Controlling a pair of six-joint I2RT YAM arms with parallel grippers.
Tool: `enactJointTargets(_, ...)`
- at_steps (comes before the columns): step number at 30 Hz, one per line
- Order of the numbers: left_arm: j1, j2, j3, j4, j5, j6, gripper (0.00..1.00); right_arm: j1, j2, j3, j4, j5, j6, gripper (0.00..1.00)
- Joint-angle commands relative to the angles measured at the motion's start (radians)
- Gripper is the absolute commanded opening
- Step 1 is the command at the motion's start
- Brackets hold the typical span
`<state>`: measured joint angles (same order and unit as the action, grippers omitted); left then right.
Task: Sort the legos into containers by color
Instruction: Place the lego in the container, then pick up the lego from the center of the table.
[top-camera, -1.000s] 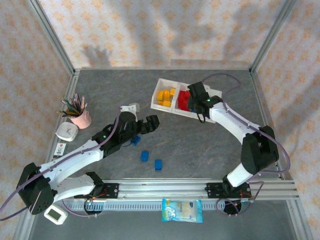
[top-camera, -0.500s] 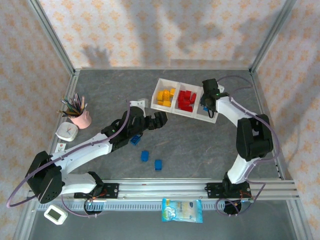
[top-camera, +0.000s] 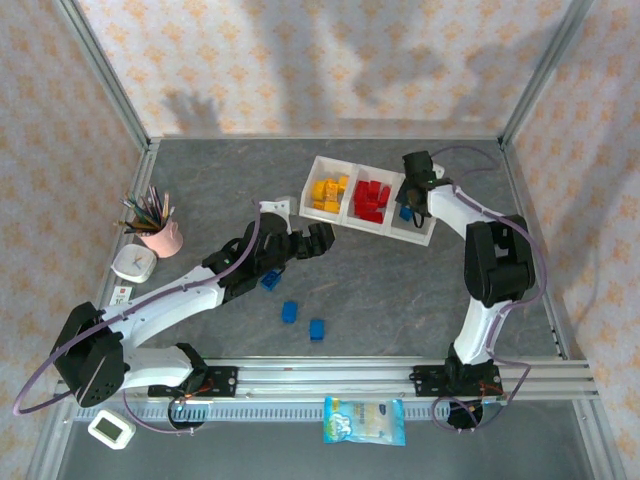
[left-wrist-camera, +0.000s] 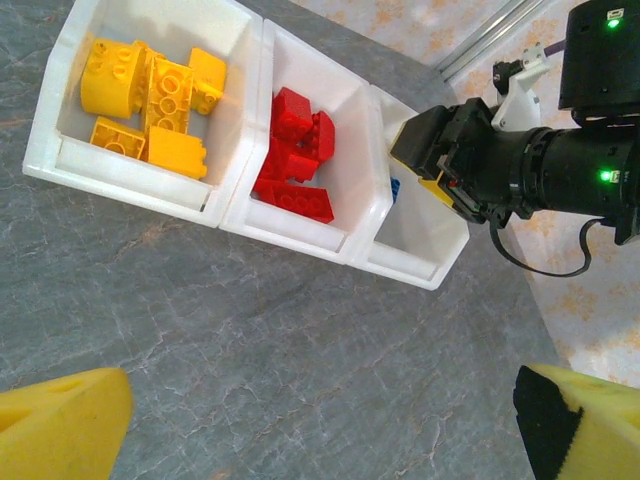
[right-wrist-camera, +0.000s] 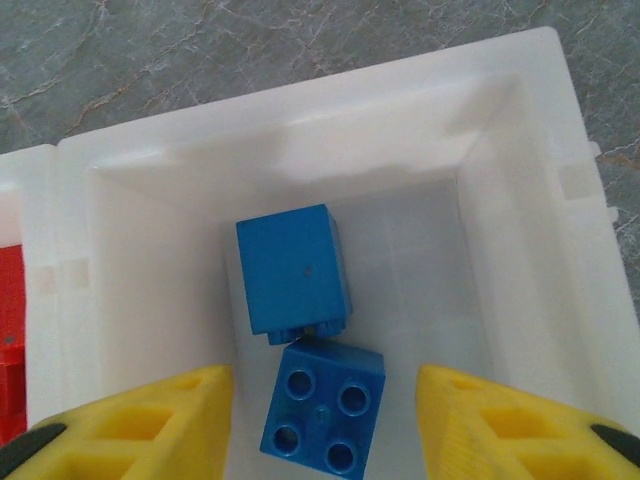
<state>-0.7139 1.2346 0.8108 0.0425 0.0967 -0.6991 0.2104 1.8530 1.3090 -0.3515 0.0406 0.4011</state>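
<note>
The white three-compartment tray (top-camera: 424, 238) (left-wrist-camera: 235, 222) sits at the back centre. Its left compartment holds yellow legos (top-camera: 330, 189) (left-wrist-camera: 150, 95) and its middle one red legos (top-camera: 372, 200) (left-wrist-camera: 295, 155). My right gripper (top-camera: 410, 197) (right-wrist-camera: 325, 425) hangs open over the right compartment (right-wrist-camera: 520, 240). Two blue legos (right-wrist-camera: 293, 272) (right-wrist-camera: 323, 410) lie there, with a gap between the nearer one and each finger. My left gripper (top-camera: 316, 241) (left-wrist-camera: 325, 430) is open and empty above bare table, just short of the tray. Three blue legos (top-camera: 268, 282) (top-camera: 289, 312) (top-camera: 316, 329) lie on the table.
A pink cup of pencils (top-camera: 160, 235) and a white clock (top-camera: 132, 263) stand at the left. A blue-white packet (top-camera: 365, 420) lies in front of the rail (top-camera: 400, 372). Metal frame posts (top-camera: 105, 80) border the work area.
My right gripper has swung from over the red compartment to the right compartment. My left arm reached up and right toward the tray, then held still.
</note>
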Motion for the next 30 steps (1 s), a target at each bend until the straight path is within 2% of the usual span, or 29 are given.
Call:
enactJointTargets(1,-0.007,-0.023,0.033,-0.003,-0.027,0.03,0.99,0.001,-0.098,0.009,-0.017,-0.008,-0.02,0.5)
enactJointTargets(7,-0.007,-0.11,-0.007,-0.056,-0.092,0.013,0.99,0.102,-0.212,-0.039,-0.048,-0.036,-0.057,0.54)
enactJointTargets(13,0.005,-0.288,-0.089,-0.201,-0.219,-0.063,0.99,0.323,-0.25,-0.083,-0.054,-0.057,-0.1,0.62)
enactJointTargets(20,0.02,-0.479,-0.13,-0.433,-0.341,-0.156,0.99,0.547,-0.166,-0.052,-0.009,-0.11,-0.136,0.7)
enactJointTargets(24,0.022,-0.58,-0.163,-0.505,-0.381,-0.215,0.99,0.654,-0.052,0.031,0.002,-0.119,-0.194,0.74)
enactJointTargets(30,0.024,-0.663,-0.17,-0.598,-0.423,-0.264,0.99,0.717,0.107,0.17,0.005,-0.156,-0.232,0.78)
